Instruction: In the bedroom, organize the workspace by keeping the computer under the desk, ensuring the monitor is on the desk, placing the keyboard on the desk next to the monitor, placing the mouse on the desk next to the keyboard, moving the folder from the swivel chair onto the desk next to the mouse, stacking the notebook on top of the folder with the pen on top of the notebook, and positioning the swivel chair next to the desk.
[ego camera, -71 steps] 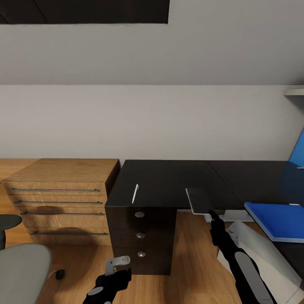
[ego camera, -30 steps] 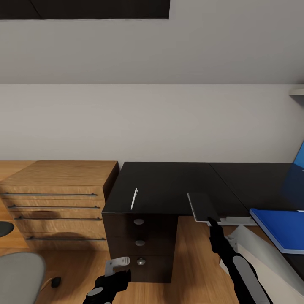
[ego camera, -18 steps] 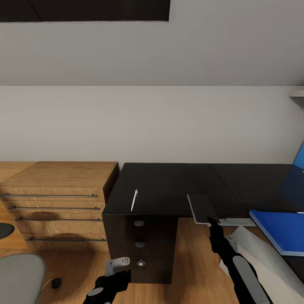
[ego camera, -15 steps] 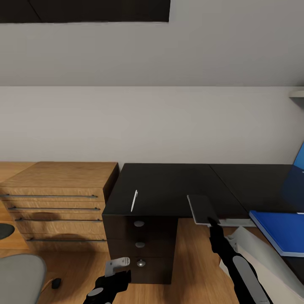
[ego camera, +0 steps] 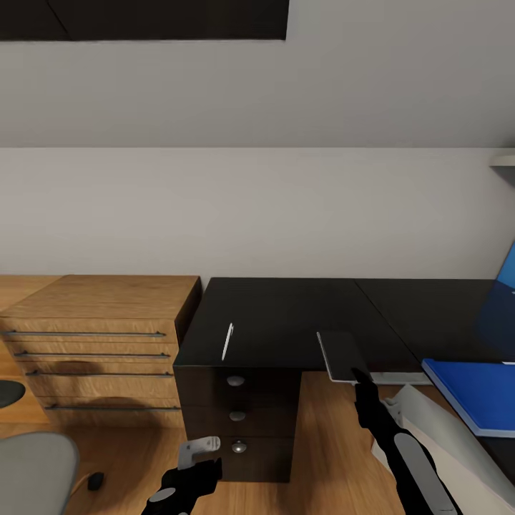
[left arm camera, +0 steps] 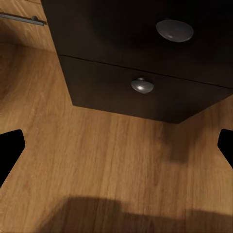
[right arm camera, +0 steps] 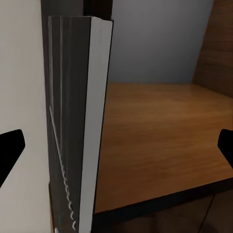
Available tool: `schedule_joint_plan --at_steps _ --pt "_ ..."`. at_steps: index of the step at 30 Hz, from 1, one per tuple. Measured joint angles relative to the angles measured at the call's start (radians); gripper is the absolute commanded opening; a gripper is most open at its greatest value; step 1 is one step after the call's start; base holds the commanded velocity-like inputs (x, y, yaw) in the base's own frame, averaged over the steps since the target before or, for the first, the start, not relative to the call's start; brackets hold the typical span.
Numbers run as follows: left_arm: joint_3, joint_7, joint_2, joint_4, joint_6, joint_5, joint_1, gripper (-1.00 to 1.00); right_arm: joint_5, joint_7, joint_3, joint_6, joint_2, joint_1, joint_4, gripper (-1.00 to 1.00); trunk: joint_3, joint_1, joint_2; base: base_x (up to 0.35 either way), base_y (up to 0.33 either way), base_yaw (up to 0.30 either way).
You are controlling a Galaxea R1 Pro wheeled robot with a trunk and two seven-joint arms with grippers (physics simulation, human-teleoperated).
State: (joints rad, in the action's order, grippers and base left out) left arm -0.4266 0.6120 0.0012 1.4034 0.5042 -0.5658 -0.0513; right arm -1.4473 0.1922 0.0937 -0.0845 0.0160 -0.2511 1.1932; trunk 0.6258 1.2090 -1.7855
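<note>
The black desk runs from the centre to the right. On it lies a thin white pen. The grey notebook overhangs the desk's front edge, and my right gripper is at its near end. In the right wrist view the notebook shows edge-on between the wide-apart fingers of the open right gripper. The blue folder lies on the desk at the right. My left gripper hangs open low before the desk drawers. The swivel chair's grey seat is at the lower left, and one of its small black casters stands on the floor beside it.
A low wooden drawer unit stands left of the desk against the wall. A pale boxy shape sits under the desk behind my right arm. A blue slanted panel is cut off at the right edge. Wood floor lies before the drawers.
The whole view has shifted slightly since the oldest frame, so the camera moved. The right gripper stays at the notebook's near end. The left gripper has not moved.
</note>
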Motion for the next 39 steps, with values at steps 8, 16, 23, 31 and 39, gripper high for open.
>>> schedule_joint_plan --at_steps 8,16,23,31,39 --pt "0.0 0.0 0.0 -0.003 0.0 -0.001 0.0 1.0 0.0 0.0 0.0 0.0 0.0 0.0 0.001 1.0 0.0 0.0 0.0 0.076 0.027 0.0" --pt "0.0 0.0 0.0 -0.004 0.0 -0.001 0.0 1.0 0.0 0.0 -0.001 0.0 0.001 0.0 0.002 1.0 0.0 0.0 0.0 0.011 0.003 0.0" --pt "0.0 0.0 -0.001 -0.007 0.0 -0.001 0.0 1.0 0.0 0.0 -0.001 -0.001 0.001 0.0 0.004 1.0 0.0 0.0 0.0 0.001 0.0 0.0" --pt "0.0 0.0 -0.003 -0.012 0.0 0.0 0.0 1.0 0.0 0.002 -0.002 -0.003 0.0 0.0 0.013 -1.0 0.0 0.0 0.0 0.0 0.0 0.0" --pt "0.0 0.0 -0.003 -0.012 0.0 0.001 0.0 1.0 0.001 -0.001 -0.004 -0.003 0.001 0.0 0.03 -1.0 0.0 0.0 0.0 0.0 0.0 0.0"
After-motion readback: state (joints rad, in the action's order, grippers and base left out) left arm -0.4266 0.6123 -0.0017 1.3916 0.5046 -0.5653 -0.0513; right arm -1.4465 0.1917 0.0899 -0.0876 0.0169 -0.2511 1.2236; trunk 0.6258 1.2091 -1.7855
